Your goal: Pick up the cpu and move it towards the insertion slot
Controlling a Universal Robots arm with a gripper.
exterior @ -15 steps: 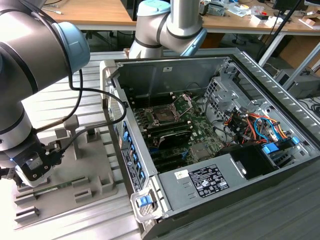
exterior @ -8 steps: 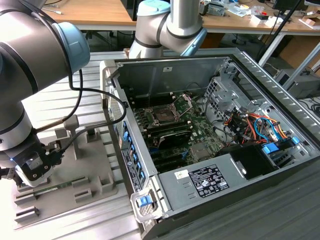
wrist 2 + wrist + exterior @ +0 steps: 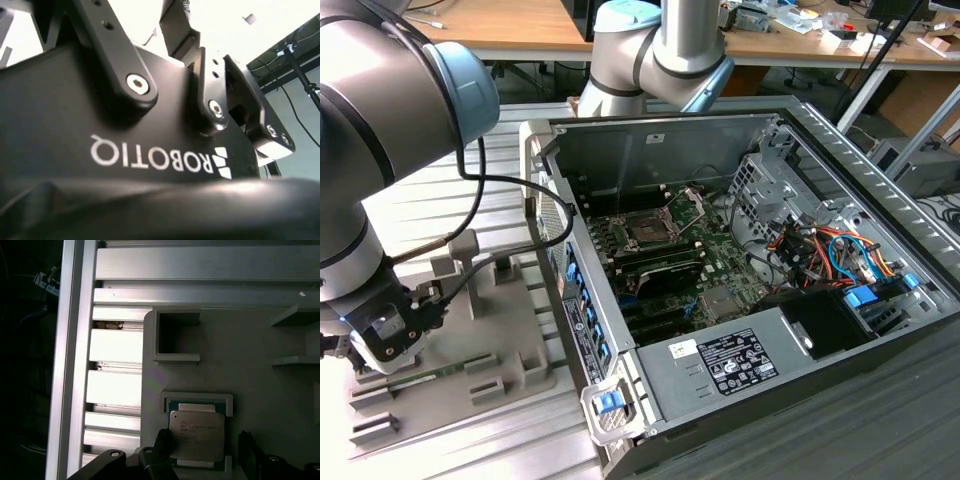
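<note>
- While the claw (image 3: pixel 204 436) stands wide, a finger either side of the chip (image 3: pixel 196 432), it likely needs centring so both fingers meet the edges together.
- That chip lies flat in its grey holder (image 3: pixel 260 390).
- Its socket (image 3: pixel 648 232) sits well apart, inside the computer case (image 3: pixel 660 140).

cpu (image 3: pixel 196 434): silver square, lying flat in a low frame (image 3: pixel 197 398) on the grey tray (image 3: pixel 250 370) | gripper (image 3: pixel 204 440): black fingers (image 3: pixel 161 442) spread apart, one on each side of the cpu | nearby: small square box (image 3: pixel 176 337), metal slat table (image 3: pixel 115 345)
</note>
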